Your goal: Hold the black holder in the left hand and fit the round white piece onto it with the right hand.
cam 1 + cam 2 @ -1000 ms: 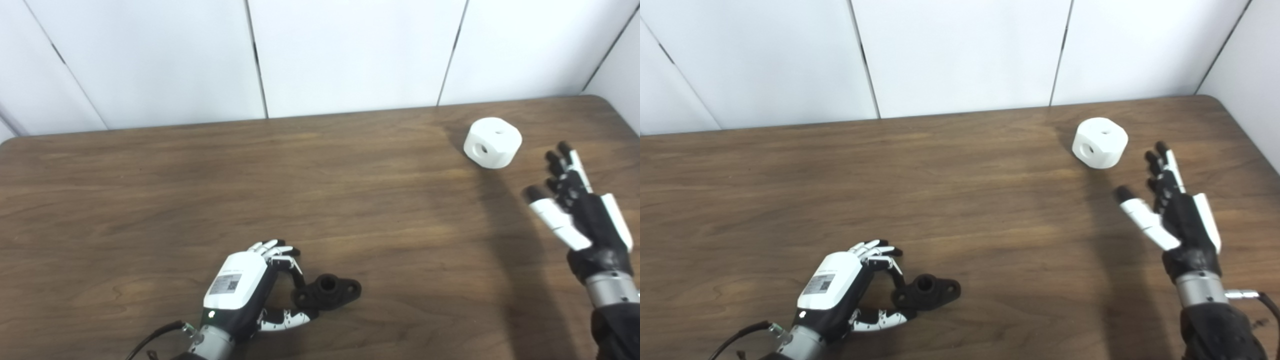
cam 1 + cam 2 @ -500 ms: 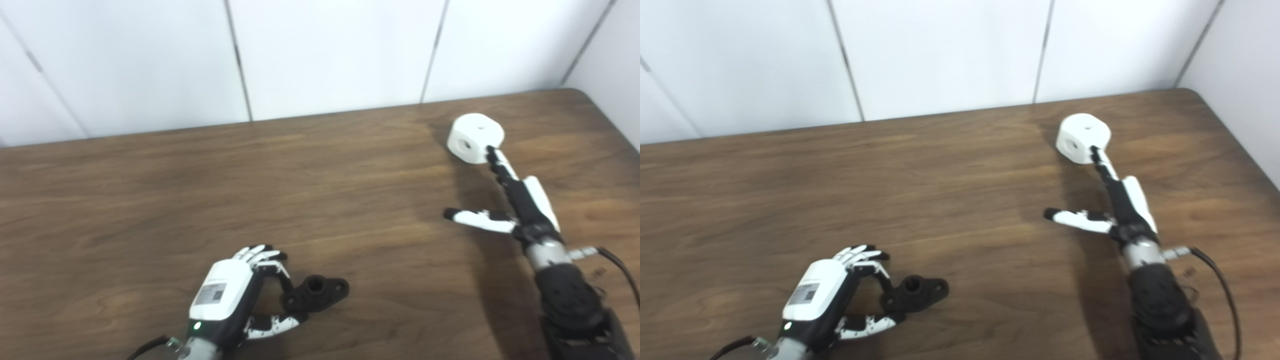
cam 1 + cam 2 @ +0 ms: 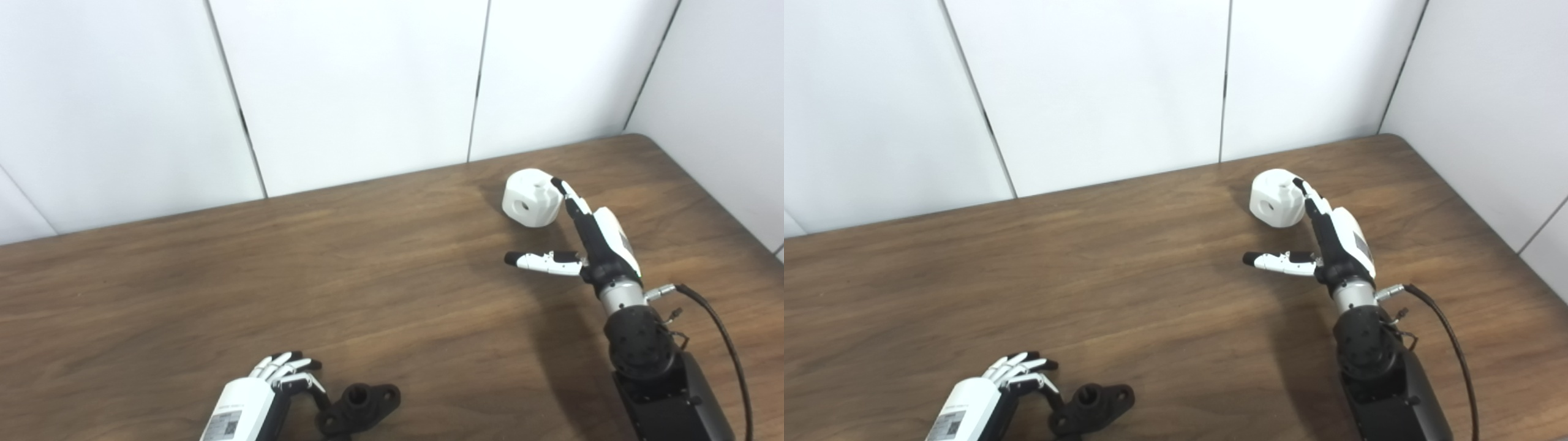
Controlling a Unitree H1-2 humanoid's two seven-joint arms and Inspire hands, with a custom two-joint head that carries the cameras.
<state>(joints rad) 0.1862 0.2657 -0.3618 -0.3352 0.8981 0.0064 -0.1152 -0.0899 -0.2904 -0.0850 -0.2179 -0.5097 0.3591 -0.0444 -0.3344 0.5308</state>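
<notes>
right hand [image 3: 593,236]: spread, fingertips touching white piece [image 3: 530,198], upper right | left hand [image 3: 986,401]: curled against black holder [image 3: 1092,406], grip unclear | right-eye view shows about as much holder

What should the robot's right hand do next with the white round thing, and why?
Probably close around the round white piece and lift it. The right hand is open: its fingertips reach the piece's far right side, while its thumb sticks out well short of it, so nothing grips it yet. The piece sits on the table, far from the black holder by the left hand.
</notes>
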